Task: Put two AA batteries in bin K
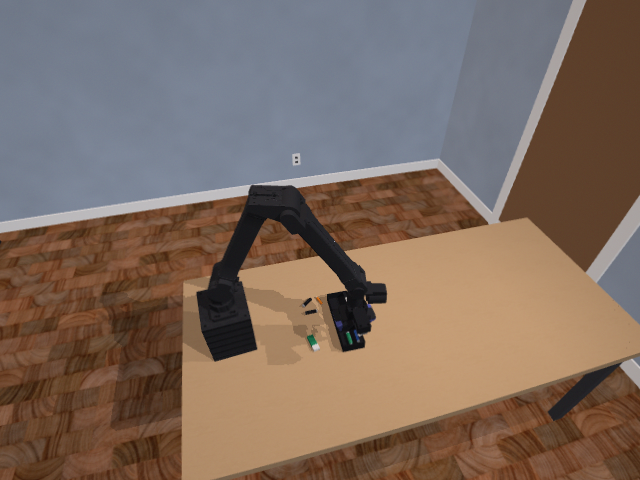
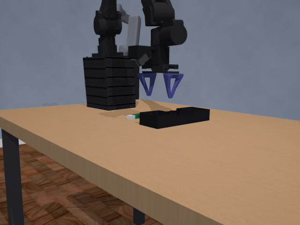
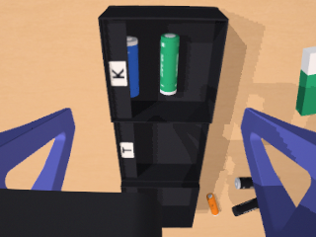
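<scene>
The black bin row [image 3: 163, 114] lies on the table; it also shows in the top view [image 1: 345, 321] and the exterior view [image 2: 174, 116]. Its end compartment marked K [image 3: 118, 74] holds a blue AA battery [image 3: 132, 66] and a green AA battery [image 3: 168, 64], lying side by side. The compartment marked T [image 3: 127, 150] looks empty. My gripper [image 3: 158, 117] is open and empty, its blue fingers spread wide on either side of the bins, and in the exterior view it [image 2: 160, 90] hangs well above the bins.
A green and white block [image 3: 307, 81] lies on the table beside the bin, also in the top view [image 1: 312, 342]. A small orange cell [image 3: 212, 203] and two black cells [image 3: 244, 183] [image 3: 245, 206] lie near the bin's other end. The arm's black base [image 1: 225, 322] stands at the table's left edge.
</scene>
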Controlling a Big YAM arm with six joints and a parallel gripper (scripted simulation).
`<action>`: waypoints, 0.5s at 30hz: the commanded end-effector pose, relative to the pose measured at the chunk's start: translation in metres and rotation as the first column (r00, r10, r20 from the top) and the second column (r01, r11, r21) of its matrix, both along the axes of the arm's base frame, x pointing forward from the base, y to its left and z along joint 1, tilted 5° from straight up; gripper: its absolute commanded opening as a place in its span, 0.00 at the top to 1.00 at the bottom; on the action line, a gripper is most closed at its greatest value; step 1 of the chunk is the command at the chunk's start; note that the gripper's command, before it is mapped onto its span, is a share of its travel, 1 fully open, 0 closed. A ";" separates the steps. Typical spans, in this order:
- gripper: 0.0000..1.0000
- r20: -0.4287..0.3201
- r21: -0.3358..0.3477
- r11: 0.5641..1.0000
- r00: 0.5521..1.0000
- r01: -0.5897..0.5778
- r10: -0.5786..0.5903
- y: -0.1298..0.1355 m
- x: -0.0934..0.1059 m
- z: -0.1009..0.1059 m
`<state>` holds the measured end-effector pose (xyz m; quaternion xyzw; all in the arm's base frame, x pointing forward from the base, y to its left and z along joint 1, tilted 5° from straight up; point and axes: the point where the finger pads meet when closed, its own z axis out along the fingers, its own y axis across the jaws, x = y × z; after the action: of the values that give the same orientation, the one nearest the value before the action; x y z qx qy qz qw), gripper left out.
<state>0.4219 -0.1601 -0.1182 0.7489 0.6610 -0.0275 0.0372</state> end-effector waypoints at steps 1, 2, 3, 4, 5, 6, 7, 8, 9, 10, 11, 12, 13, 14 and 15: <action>0.00 0.030 -0.015 1.000 1.000 0.000 0.000 0.002 0.016 0.027; 0.00 0.029 -0.015 1.000 1.000 0.000 0.000 0.003 0.016 0.031; 0.00 0.030 -0.015 1.000 1.000 0.000 0.000 0.003 0.016 0.036; 0.00 0.031 -0.016 1.000 1.000 0.000 0.000 0.003 0.016 0.040; 0.00 0.033 -0.016 1.000 0.999 0.000 0.001 0.003 0.017 0.045; 0.00 0.036 -0.017 1.000 0.999 0.000 0.001 0.003 0.019 0.049; 0.00 0.040 -0.018 1.000 0.999 0.000 0.001 0.003 0.021 0.054; 0.00 0.045 -0.020 1.000 0.999 0.001 0.000 0.003 0.023 0.060; 0.00 0.050 -0.021 1.000 0.999 0.002 0.000 0.002 0.025 0.065; 0.00 0.050 -0.021 1.000 0.999 0.002 -0.001 0.002 0.025 0.070; 0.00 0.050 -0.021 1.000 0.999 0.002 -0.001 0.002 0.025 0.070; 0.00 0.050 -0.021 1.000 0.999 0.002 -0.001 0.002 0.025 0.070; 0.00 0.003 -0.007 1.000 1.000 0.004 -0.004 0.006 0.010 0.055; 0.00 0.030 -0.015 1.000 1.000 0.001 0.000 0.006 0.015 0.072; 0.00 0.030 -0.015 1.000 1.000 0.000 0.000 0.007 0.014 0.076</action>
<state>0.4241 -0.1558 -0.0640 0.7489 0.6610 -0.0257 0.0400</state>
